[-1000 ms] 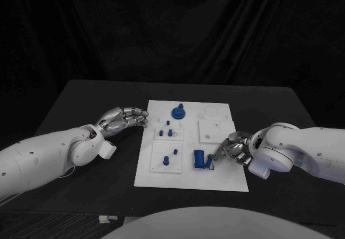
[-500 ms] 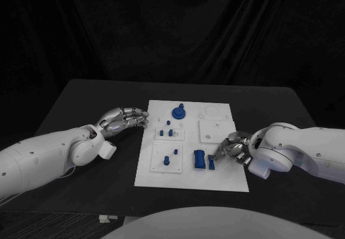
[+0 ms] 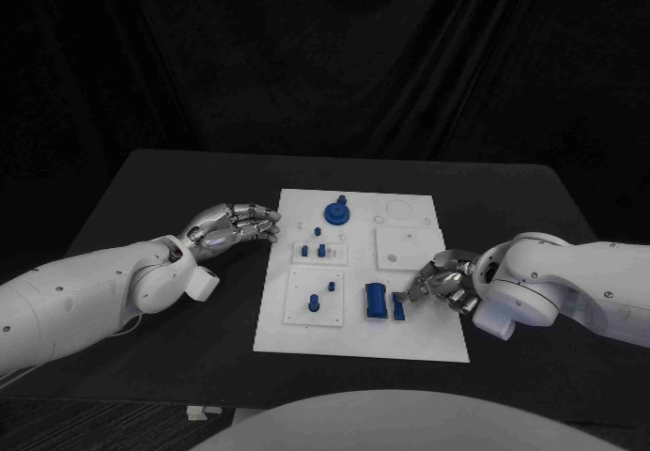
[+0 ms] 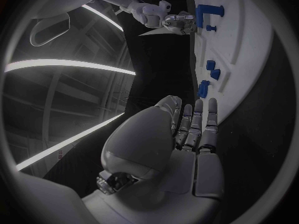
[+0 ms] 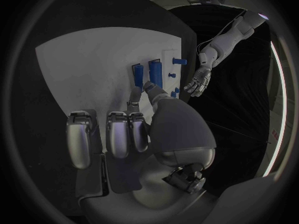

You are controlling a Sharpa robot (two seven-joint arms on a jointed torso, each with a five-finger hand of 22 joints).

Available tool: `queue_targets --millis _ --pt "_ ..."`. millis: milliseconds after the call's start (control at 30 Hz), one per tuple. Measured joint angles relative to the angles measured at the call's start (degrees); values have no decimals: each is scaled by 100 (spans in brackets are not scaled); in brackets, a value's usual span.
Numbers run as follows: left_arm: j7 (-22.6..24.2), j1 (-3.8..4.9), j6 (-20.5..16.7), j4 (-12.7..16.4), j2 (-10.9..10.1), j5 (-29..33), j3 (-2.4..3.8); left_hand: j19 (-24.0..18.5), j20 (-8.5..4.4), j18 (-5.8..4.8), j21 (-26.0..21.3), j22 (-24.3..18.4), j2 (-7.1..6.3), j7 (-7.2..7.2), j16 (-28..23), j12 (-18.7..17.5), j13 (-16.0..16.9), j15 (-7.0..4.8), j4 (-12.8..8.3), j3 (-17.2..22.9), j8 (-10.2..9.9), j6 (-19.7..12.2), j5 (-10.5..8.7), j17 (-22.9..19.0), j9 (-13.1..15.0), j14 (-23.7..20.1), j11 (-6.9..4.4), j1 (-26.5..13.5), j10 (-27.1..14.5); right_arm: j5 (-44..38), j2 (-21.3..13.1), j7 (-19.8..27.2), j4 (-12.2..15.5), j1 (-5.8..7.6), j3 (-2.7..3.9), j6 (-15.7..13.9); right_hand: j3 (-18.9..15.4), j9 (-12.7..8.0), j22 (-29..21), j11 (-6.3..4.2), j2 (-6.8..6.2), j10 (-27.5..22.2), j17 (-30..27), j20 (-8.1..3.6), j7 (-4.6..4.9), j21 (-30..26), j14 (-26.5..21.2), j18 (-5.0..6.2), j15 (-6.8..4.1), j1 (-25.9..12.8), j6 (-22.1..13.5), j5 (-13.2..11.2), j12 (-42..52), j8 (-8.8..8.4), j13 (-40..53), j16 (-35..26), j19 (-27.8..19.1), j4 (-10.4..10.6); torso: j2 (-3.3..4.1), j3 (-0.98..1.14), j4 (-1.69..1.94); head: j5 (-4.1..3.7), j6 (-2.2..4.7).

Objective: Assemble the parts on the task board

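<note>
The white task board (image 3: 407, 338) lies mid-table. Near its front edge a tall blue block (image 3: 373, 301) stands with a smaller blue block (image 3: 400, 308) just to its right. My right hand (image 3: 441, 282) sits at the board's right edge; a finger and thumb reach toward the small block (image 5: 137, 74), tips close together at its end, the other fingers curled. Blue pegs (image 3: 313, 303) stand in the front-left plate, two short pieces (image 3: 315, 251) behind them, and a round knob (image 3: 334, 212) at the back. My left hand (image 3: 230, 225) hovers off the board's left edge, holding nothing.
Black table (image 3: 162, 188) surrounds the board, with bare room behind it and on both sides. A white square plate (image 3: 402, 246) with a hole lies on the board's right half, just behind my right hand. The left wrist view shows the board (image 4: 249, 50) beyond my left fingers.
The small blue block, tilted in my right hand's pinch a second ago, now stands upright beside the tall block. The right hand has drawn slightly back to the right. The left arm is still.
</note>
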Motion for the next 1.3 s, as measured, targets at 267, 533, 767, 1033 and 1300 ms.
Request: queue_targets --millis 267,533,767,1033,1300 --pt "0 -3 0 18 -37 0 0 0 0 0 0 -1 0 0 0 0 0 0 6 6 0 0 0 0 0 0 0 0 0 -132 -237 63 235 -20 0 49 -278 612 0 -20 -98 20 0 -21 -15 0 3 0 -37 -146 -170 -758 0 584 -1 0 21 182 -2 3 -7 32 0" --pt "0 -7 0 13 -44 0 0 0 0 0 0 -1 0 0 0 0 0 0 7 6 0 0 0 0 -4 0 0 0 0 -493 -406 109 431 -114 -1 152 -372 814 -1 -41 -131 -1 0 -41 -32 0 4 0 -37 -139 -194 -1019 0 723 -1 0 1 276 -7 4 -8 0 1" --pt "2 -19 1 10 -38 0 0 0 0 0 0 4 0 0 0 0 1 0 7 6 0 0 0 0 -4 0 0 0 0 -702 -408 115 446 -202 -3 219 -372 884 -1 -41 -158 -1 0 -41 -32 0 25 0 -57 -113 -194 -1036 0 788 -1 0 1 276 -4 7 -12 13 1" --pt "2 -29 4 9 -43 0 0 0 0 0 23 17 -28 0 0 1 -4 0 -9 22 0 0 26 0 -4 0 23 -28 23 -819 -328 118 371 -239 -2 258 -386 929 -1 -41 -158 -1 0 -41 -44 0 26 0 -57 -112 -205 -1074 0 827 -2 0 1 310 -4 2 -19 25 1" --pt "2 -34 6 9 -43 0 -1 0 0 -1 23 17 -31 0 0 1 -4 0 -9 22 0 0 25 0 -3 0 23 -31 23 -866 -261 117 303 -261 -2 264 -379 950 -2 -40 -158 -2 0 -41 -52 0 26 0 -56 -112 -213 -1074 0 827 -2 0 1 317 2 4 -5 1 1"
